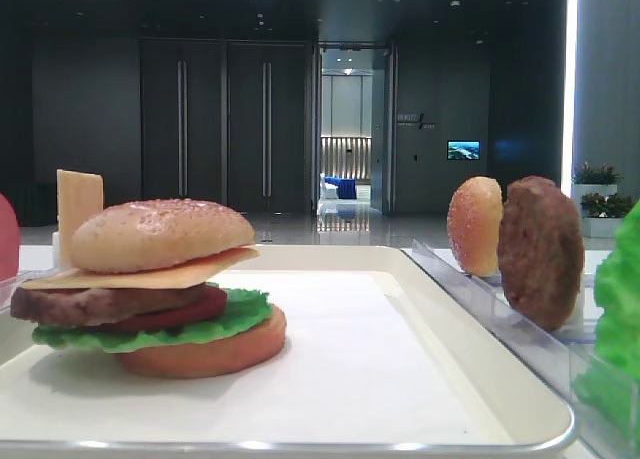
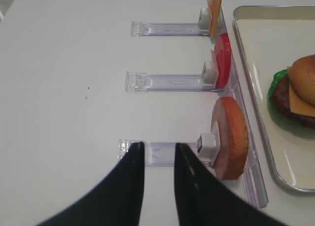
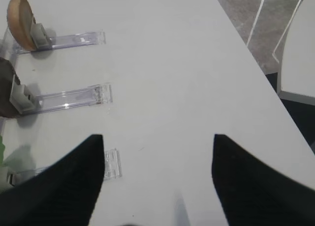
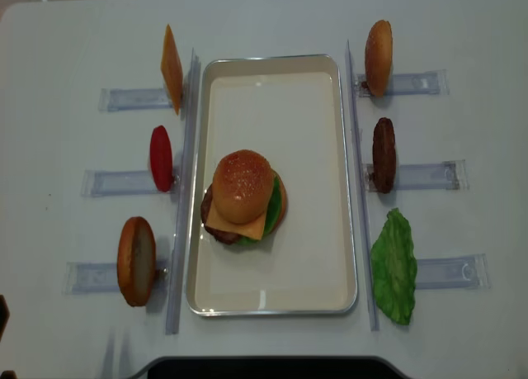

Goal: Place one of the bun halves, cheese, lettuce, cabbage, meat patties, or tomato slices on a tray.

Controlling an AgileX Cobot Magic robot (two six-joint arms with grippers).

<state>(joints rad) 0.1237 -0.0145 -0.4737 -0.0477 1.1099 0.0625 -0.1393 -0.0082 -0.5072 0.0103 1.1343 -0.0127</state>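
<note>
The sesame-speckled top bun (image 4: 242, 185) caps a stacked burger on the cream-white tray (image 4: 280, 90). Under it lie a cheese slice (image 1: 130, 272), a meat patty (image 1: 90, 301), a tomato slice (image 1: 190, 314), lettuce (image 1: 240, 314) and the bun base (image 1: 210, 354). My right gripper (image 3: 158, 136) hovers wide open over bare table right of the tray, holding nothing. My left gripper (image 2: 159, 144) stands over a clear rack arm left of the tray, its fingers a narrow gap apart with nothing between them. An orange bun half (image 2: 230, 137) stands just to its right.
Clear racks flank the tray. The left one holds a cheese slice (image 4: 171, 68), a tomato slice (image 4: 161, 158) and a bun half (image 4: 136, 260). The right one holds a speckled dome bun (image 4: 379, 57), a patty (image 4: 384, 153) and a lettuce leaf (image 4: 394, 266). The table's edge (image 3: 256, 53) runs along the right.
</note>
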